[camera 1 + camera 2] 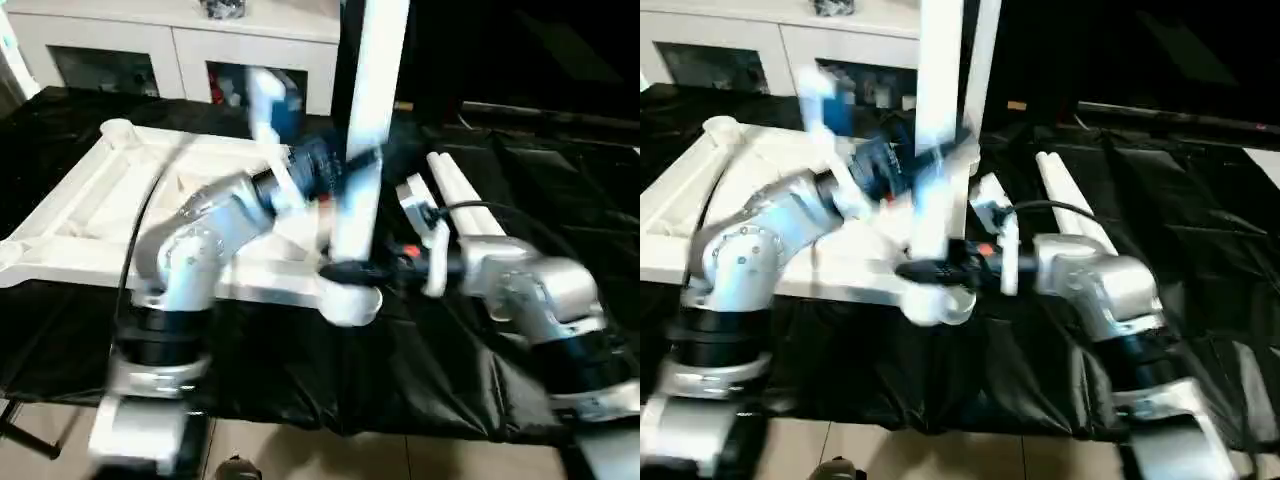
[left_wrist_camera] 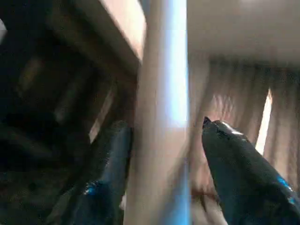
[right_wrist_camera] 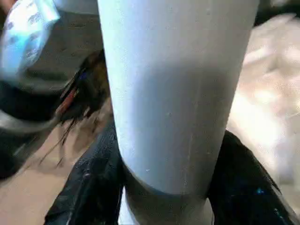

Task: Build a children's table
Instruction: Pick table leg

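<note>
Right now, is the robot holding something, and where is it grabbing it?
Yes. The right gripper clamps the upright white leg near its bottom end, just above the corner socket. The left gripper straddles the same leg higher up, with a gap beside one finger.

Upright leg (image 1: 365, 150) blocks the tabletop's (image 1: 80, 215) near corner; spare legs (image 1: 462, 195) flank it.

A black sheet (image 1: 420, 390) covers the supporting surface, wrinkled and glossy, reaching from the left edge across to the right. On it, in the left half of the frame, lies the white tabletop (image 1: 90, 215) with its ribbed underside up. Right of centre, two white tube legs (image 1: 462, 195) lie side by side on the sheet.
</note>
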{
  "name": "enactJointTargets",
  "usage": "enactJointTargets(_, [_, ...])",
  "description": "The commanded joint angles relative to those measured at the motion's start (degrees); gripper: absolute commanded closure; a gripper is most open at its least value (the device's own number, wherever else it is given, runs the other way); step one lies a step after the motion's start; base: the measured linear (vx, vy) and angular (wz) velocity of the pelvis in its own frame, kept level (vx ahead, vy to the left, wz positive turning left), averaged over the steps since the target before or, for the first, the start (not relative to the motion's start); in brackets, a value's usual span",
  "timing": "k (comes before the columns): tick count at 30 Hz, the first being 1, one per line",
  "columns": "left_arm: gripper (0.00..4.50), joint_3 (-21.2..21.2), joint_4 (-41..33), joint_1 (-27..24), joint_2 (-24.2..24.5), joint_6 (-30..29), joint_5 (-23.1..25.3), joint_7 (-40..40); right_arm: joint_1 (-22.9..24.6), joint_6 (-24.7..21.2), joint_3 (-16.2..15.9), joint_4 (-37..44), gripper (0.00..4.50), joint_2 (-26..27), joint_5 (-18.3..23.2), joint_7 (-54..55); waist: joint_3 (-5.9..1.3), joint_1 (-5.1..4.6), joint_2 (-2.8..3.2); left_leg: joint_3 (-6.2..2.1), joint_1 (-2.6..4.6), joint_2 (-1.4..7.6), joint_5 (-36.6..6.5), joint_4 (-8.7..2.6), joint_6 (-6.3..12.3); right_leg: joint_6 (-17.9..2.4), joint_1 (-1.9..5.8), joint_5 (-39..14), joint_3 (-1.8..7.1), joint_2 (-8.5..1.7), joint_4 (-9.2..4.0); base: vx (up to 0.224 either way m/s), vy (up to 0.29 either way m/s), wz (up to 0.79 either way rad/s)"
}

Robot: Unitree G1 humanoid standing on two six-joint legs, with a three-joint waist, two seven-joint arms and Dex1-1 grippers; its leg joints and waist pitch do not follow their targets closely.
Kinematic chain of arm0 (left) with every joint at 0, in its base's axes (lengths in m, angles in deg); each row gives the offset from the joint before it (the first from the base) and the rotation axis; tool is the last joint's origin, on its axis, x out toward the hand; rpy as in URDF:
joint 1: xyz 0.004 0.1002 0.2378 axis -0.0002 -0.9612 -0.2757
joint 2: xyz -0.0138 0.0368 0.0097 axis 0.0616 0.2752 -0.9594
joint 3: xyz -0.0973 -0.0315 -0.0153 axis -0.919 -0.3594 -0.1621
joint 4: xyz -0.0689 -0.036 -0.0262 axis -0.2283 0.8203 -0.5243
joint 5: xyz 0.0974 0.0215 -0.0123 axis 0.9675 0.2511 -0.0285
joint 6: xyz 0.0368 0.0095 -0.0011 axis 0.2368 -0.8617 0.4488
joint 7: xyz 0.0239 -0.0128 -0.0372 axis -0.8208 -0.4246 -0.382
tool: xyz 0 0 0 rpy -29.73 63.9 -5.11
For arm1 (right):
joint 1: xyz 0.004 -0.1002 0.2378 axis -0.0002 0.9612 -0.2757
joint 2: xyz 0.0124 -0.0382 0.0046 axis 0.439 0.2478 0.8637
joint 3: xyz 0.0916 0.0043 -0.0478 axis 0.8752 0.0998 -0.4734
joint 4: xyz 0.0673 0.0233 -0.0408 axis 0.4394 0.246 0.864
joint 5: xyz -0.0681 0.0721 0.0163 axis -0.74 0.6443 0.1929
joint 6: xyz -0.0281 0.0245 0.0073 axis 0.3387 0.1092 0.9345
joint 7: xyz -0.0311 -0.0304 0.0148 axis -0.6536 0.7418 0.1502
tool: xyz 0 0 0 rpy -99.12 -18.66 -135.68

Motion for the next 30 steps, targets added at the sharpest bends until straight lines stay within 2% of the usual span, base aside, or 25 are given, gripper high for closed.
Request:
enactJointTargets(1, [1.7, -3.68, -0.21, 1.74, -0.8, 2.52, -2.07, -3.88, 0.23, 1.63, 3.4, 0.07, 2.57, 0.58, 1.49, 2.8, -4.77, 0.21, 0.78, 0.11, 0.1, 0.2, -8.28, -3.43, -0.8, -8.4, 3.75, -10.01, 2.79, -3.65, -4.31, 0.0, 0.0, 0.0])
enactJointTargets(2, [1.7, -4.58, -0.28, 1.74, -0.71, 2.76, -2.17, -4.96, 0.67, 2.33, 4.04, 0.45, 2.57, 1.11, 1.54, 3.93, -4.78, 0.09, 0.95, 0.06, 0.09, 0.17, -8.37, -3.41, -0.8, -8.28, 3.78, -9.23, 2.75, -3.45, -4.21, 0.0, 0.0, 0.0])
enactJointTargets(4, [1.7, -4.83, -1.01, 0.99, 0.31, 2.41, -1.23, -5.88, 1.4, 3.2, 5.12, 1.05, 2.57, 1.67, 1.13, 6.41, -4.83, 0.02, 0.66, 0.14, 0.11, 0.12, -8.12, -3.44, -0.55, -7.76, 3.85, -8.94, 2.71, -3.36, -4.2, 0.0, 0.0, 0.0])
enactJointTargets(5, [1.7, -4.47, -1.9, 0.03, 0.98, 1.77, -0.29, -6.35, 2.09, 3.65, 5.85, 1.55, 2.57, 1.98, 0.68, 7.96, -4.89, 0.01, 1.19, 0.03, 0.24, 0.22, -7.77, -3.5, -0.76, -7.45, 3.67, -8.72, 2.75, -3.36, -4.14, 0.0, 0.0, 0.0])
enactJointTargets(6, [1.7, -3.56, -2.81, -1.13, 2.16, 1.28, 1.88, -6.86, 2.65, 3.94, 6.65, 1.87, 2.57, 2.28, -0.02, 10.15, -4.87, -0.12, 1.12, 0.05, 0.22, 0.2, -7.99, -3.53, -0.87, -7.35, 3.71, -8.57, 2.73, -3.32, -4.17, 0.0, 0.0, 0.0])
enactJointTargets(7, [1.7, -0.48, -4.73, -4.3, 5.41, 1.61, 8.58, -7.64, 3.57, 4.12, 6.7, 2.21, 2.57, 1.75, -3.08, 14.35, -4.87, -0.12, 1.17, -0.05, 0.32, 0.37, -8.05, -3.67, -1.1, -7.23, 3.67, -8.53, 2.73, -3.37, -4.12, 0.0, 0.0, 0.0])
enactJointTargets(8, [1.7, 0.48, -5.23, -5.2, 6.41, 1.59, 10.58, -7.96, 3.85, 4.44, 6.49, 2.36, 2.57, 1.49, -4.2, 15.43, -5.03, -0.31, 1.84, -0.41, 0.62, 0.79, -7.49, -3.79, -1.76, -6.45, 3.52, -7.15, 2.68, -3.31, -3.94, 0.0, 0.0, 0.0])
enactJointTargets(9, [1.7, 3.35, -6.07, -7.74, 9.08, 2.52, 16.4, -9.23, 4.6, 5.22, 5.7, 2.72, 2.57, 0.85, -7.72, 18.69, -4.89, -0.68, 1.61, -0.08, 0.52, 0.42, -7.33, -3.75, -1.66, -6.13, 3.53, -6.65, 2.75, -2.99, -4.01, 0.0, 0.0, 0.0])
enactJointTargets(10, [1.7, 6.92, -6.92, -12.5, 13.12, 4.77, 25.72, -12.45, 6.5, 5.56, 4.61, 4.69, 2.57, -0.23, -13.08, 23.99, -4.87, -0.74, 1.66, -0.02, 0.62, 0.28, -7.45, -3.74, -2.22, -5.4, 3.54, -7.23, 2.79, -2.97, -4.03, 0.0, 0.0, 0.0])
enactJointTargets(11, [1.7, 7.0, -6.95, -12.65, 13.18, 4.83, 25.92, -12.55, 6.6, 5.59, 4.6, 4.78, 2.58, -0.26, -13.18, 24.07, -4.76, -0.82, 1.63, -0.12, 0.51, 0.28, -7.68, -3.91, -2.82, -3.84, 3.66, -8.58, 2.84, -2.98, -4.13, 0.0, 0.0, 0.0])
enactJointTargets(12, [1.7, 7.81, -7.34, -14.26, 13.87, 5.48, 28.09, -13.63, 7.63, 5.93, 4.51, 5.67, 2.59, -0.59, -14.25, 25.02, -4.75, -0.72, 1.63, 0.03, 0.75, 0.18, -8.68, -3.91, -2.97, -3.04, 3.52, -11.0, 2.91, -3.1, -4.46, 0.0, 0.0, 0.0])
enactJointTargets(13, [1.7, 7.9, -8.26, -18.05, 15.15, 7.17, 31.26, -15.81, 9.67, 3.04, 4.84, 9.15, 2.59, -0.21, -15.39, 28.62, -4.76, -0.85, 1.6, 0.06, 0.71, 0.15, -9.26, -3.91, -2.97, -3.23, 3.51, -11.6, 2.93, -3.11, -4.51, 0.0, 0.0, 0.0])
enactJointTargets(14, [1.7, 7.06, -9.14, -20.43, 15.05, 7.71, 32.35, -17.57, 11.08, 2.0, 5.0, 11.47, 2.59, 0.23, -16.42, 30.93, -4.7, -0.8, 1.69, -0.2, 0.51, 0.38, -8.77, -4.09, -3.03, -3.23, 3.59, -10.66, 2.98, -3.12, -4.43, 0.0, 0.0, 0.0])
enactJointTargets(15, [1.7, 6.26, -10.23, -22.91, 14.59, 8.43, 33.59, -20.0, 12.74, 1.05, 5.06, 13.81, 2.59, 0.45, -17.51, 33.26, -4.58, -1.03, 1.54, -0.07, 0.38, 0.22, -9.29, -4.1, -2.81, -3.28, 3.54, -10.7, 2.93, -3.01, -4.51, 0.0, 0.0, 0.0])
enactJointTargets(16, [1.7, 5.58, -11.4, -24.93, 13.91, 9.33, 35.05, -22.31, 14.36, 1.28, 4.43, 15.88, 2.59, 0.17, -19.04, 34.56, -4.62, -1.15, 1.78, -0.16, 0.5, 0.27, -10.26, -4.17, -2.86, -3.48, 3.52, -11.16, 2.9, -3.03, -4.58, 0.0, 0.0, 0.0])
enactJointTargets(17, [1.7, 5.66, -12.38, -26.01, 13.34, 9.66, 35.78, -24.08, 15.51, 2.14, 4.02, 16.92, 2.59, -0.38, -19.76, 35.0, -4.54, -1.32, 1.66, -0.12, 0.43, 0.3, -10.8, -4.18, -2.82, -3.45, 3.51, -11.46, 2.93, -3.0, -4.69, 0.0, 0.0, 0.0])
enactJointTargets(19, [1.7, 5.28, -14.2, -28.16, 12.42, 9.24, 36.5, -26.14, 16.99, 3.36, 4.57, 18.86, 2.59, 0.67, -20.43, 36.96, -4.21, -1.79, 1.71, -0.04, 0.64, 0.18, -13.95, -4.32, -2.22, -3.26, 3.14, -15.79, 2.88, -2.99, -5.3, 0.0, 0.0, 0.0])
enactJointTargets(20, [1.7, 5.93, -16.31, -30.3, 11.72, 8.35, 38.08, -28.63, 18.52, 5.39, 5.19, 20.7, 2.59, 1.53, -21.33, 38.94, -4.15, -1.96, 1.43, 0.03, 0.73, 0.15, -15.05, -4.29, -1.83, -2.62, 2.96, -18.31, 2.81, -3.01, -5.7, 0.0, 0.0, 0.0])
enactJointTargets(22, [1.7, 7.49, -20.32, -34.13, 11.11, 8.33, 41.57, -31.09, 21.08, 7.52, 5.98, 25.38, 2.59, 3.43, -23.25, 42.79, -3.93, -2.18, 1.34, -0.07, 0.62, 0.19, -15.89, -4.39, -1.36, -1.4, 2.78, -21.41, 2.77, -3.06, -6.04, 0.0, 0.0, 0.0])
enactJointTargets(24, [1.7, 8.67, -22.72, -36.27, 10.1, 9.32, 43.2, -32.08, 23.01, 5.05, 9.47, 29.64, 2.59, 6.95, -20.47, 45.86, -3.75, -2.56, 1.62, -0.07, 0.73, -0.11, -17.35, -4.41, -0.98, 0.52, 2.4, -24.47, 2.68, -2.8, -6.61, 0.0, 0.0, 0.0])
enactJointTargets(25, [1.7, 8.72, -23.51, -37.46, 8.8, 10.47, 42.92, -32.72, 24.82, -0.08, 12.31, 32.92, 2.59, 8.3, -15.21, 45.23, -3.68, -2.78, 2.57, -0.17, 1.2, -0.1, -19.23, -4.46, -0.78, 0.89, 2.04, -25.06, 2.63, -2.47, -7.02, 0.0, 0.0, 0.0])
enactJointTargets(26, [1.7, 8.67, -23.59, -37.87, 8.41, 10.89, 42.7, -32.9, 25.47, -1.23, 13.39, 33.98, 2.59, 9.16, -13.8, 45.63, -3.62, -2.84, 3.07, -0.31, 1.35, -0.17, -19.98, -4.44, -0.65, 0.98, 1.93, -25.1, 2.56, -2.4, -7.04, 0.0, 0.0, 0.0])
enactJointTargets(27, [1.7, 8.62, -23.52, -38.02, 8.3, 11.11, 42.56, -32.87, 25.68, -1.61, 13.64, 34.24, 2.59, 9.36, -13.52, 45.77, -3.66, -2.85, 2.74, -0.3, 1.4, -0.12, -20.73, -4.48, -0.55, 1.1, 1.95, -25.21, 2.46, -2.34, -7.26, 0.0, 0.0, 0.0])
enactJointTargets(28, [1.7, 8.01, -21.95, -40.09, 7.26, 13.63, 40.96, -32.46, 28.94, -3.39, 16.61, 36.95, 2.59, 13.03, -10.02, 48.18, -3.63, -3.07, 3.26, -0.44, 1.25, -0.38, -21.23, -4.61, -0.44, 1.36, 1.98, -25.96, 2.37, -2.37, -7.52, 0.0, 0.0, 0.0])
enactJointTargets(30, [1.7, 8.56, -21.14, -40.86, 7.49, 14.49, 41.68, -32.44, 30.38, -3.02, 16.77, 37.24, 2.59, 13.22, -10.02, 48.23, -3.6, -3.27, 3.11, -0.37, 1.34, -0.41, -21.78, -4.67, -0.35, 1.67, 1.91, -26.66, 2.26, -2.29, -7.78, 0.0, 0.0, 0.0])
